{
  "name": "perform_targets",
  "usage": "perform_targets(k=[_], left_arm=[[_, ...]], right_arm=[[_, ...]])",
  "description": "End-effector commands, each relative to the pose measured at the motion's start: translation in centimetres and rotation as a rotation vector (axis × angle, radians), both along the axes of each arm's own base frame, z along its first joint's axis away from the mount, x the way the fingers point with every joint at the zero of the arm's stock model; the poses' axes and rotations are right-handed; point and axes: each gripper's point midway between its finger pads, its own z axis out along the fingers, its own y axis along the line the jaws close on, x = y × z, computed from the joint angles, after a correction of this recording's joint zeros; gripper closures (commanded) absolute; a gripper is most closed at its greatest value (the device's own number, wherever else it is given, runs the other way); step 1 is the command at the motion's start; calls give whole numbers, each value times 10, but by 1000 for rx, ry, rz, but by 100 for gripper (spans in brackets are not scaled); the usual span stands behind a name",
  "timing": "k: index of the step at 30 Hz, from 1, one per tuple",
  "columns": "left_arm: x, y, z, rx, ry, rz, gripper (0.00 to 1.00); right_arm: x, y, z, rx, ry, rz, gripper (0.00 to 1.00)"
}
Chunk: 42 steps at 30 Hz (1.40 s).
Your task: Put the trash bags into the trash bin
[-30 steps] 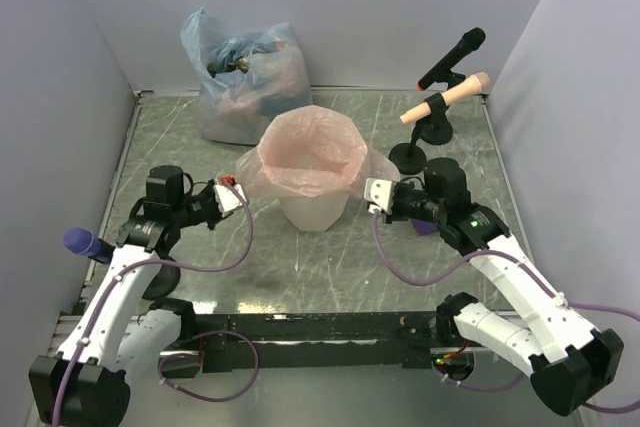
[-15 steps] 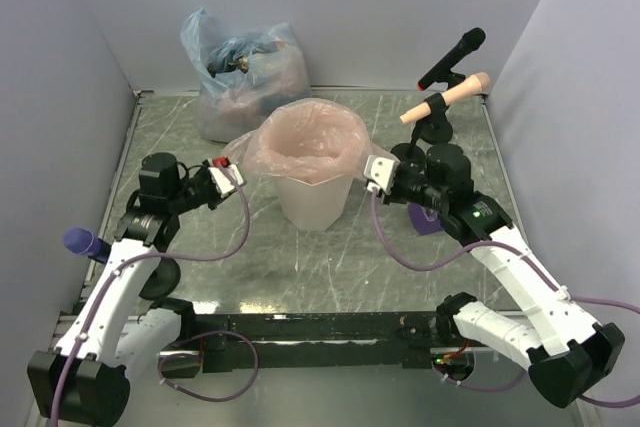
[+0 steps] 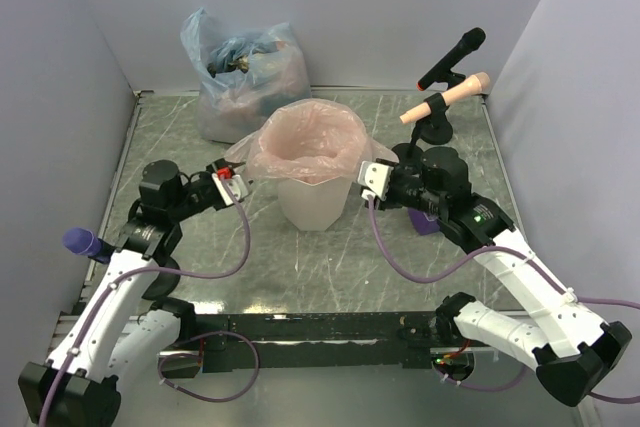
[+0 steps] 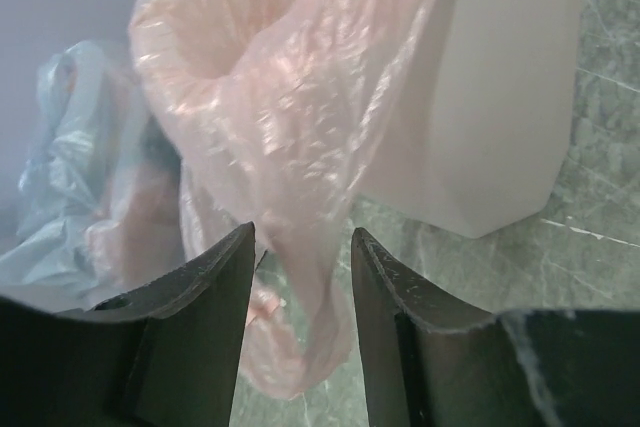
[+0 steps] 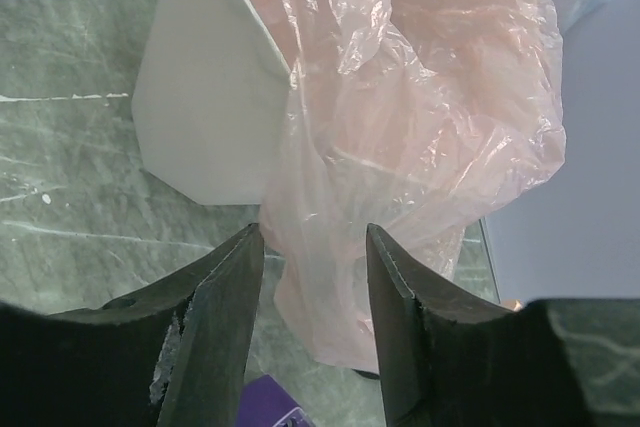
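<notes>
The white faceted trash bin (image 3: pixel 312 209) stands mid-table with a pink trash bag (image 3: pixel 310 142) spread over its mouth. My left gripper (image 3: pixel 232 180) is open beside the bin's left side. In the left wrist view a loose flap of the pink bag (image 4: pixel 290 97) hangs between the open left gripper (image 4: pixel 302 247), next to the bin's wall (image 4: pixel 500 97). My right gripper (image 3: pixel 368 179) is open at the bin's right side. There the pink bag (image 5: pixel 420 97) droops between the open right gripper (image 5: pixel 313 247), beside the bin (image 5: pixel 205 97).
A stuffed clear-bluish bag (image 3: pixel 240 72) sits at the back left against the wall. A stand with a black microphone (image 3: pixel 455 52) and a pink one (image 3: pixel 450 97) is at the back right. A purple object (image 3: pixel 425 222) lies under the right arm. Walls close three sides.
Both grippers were shut on the pink bag's edges and have opened. The bag's sides now hang loose over the bin's rim. Both wrists moved slightly up and toward the bin.
</notes>
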Motion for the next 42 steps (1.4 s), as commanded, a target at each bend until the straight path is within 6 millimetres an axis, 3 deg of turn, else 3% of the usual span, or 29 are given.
perform_targets(k=[1, 6, 10, 14, 17, 18, 24, 30, 42], left_arm=[[3, -13, 5, 25, -75, -29, 53], [4, -27, 6, 24, -97, -43, 69], [3, -34, 5, 30, -108, -49, 87], [4, -34, 10, 38, -127, -48, 99], [3, -33, 16, 44, -144, -43, 99], [2, -32, 17, 49, -146, -44, 100], [-12, -24, 14, 81, -177, -47, 99], [-22, -17, -13, 161, -167, -67, 99], [-10, -25, -69, 149, -45, -66, 99]], right_arm=[[3, -5, 28, 9, -92, -30, 46], [0, 0, 24, 4, -112, 1, 44], [-1, 11, 19, 2, -124, 35, 50], [0, 18, 15, -20, -159, 59, 74], [-1, 16, 18, -19, -170, 52, 97], [-2, 15, 17, -24, -169, 53, 100], [-15, 1, 7, -82, -231, 77, 100], [-25, -6, -17, -129, -229, 103, 100], [-4, 6, -77, -178, -164, 92, 100]])
